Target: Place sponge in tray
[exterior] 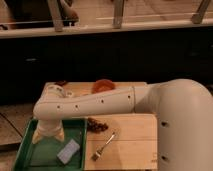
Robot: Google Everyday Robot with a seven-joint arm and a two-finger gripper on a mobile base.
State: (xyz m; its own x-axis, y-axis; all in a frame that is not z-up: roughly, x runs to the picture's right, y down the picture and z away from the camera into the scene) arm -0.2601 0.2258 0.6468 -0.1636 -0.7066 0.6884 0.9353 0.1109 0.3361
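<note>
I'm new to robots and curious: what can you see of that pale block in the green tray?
The sponge is a small pale blue-grey rectangular block, soft-looking, lying flat and slanted on the floor of the green tray, toward its right side. Only the tray touches it. The gripper hangs just up and left of it, apart from it.

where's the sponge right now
In the camera view, the sponge lies inside the green tray at the lower left, near the tray's right rim. The gripper hangs just up and left of it, and the brush is to its right.
</note>
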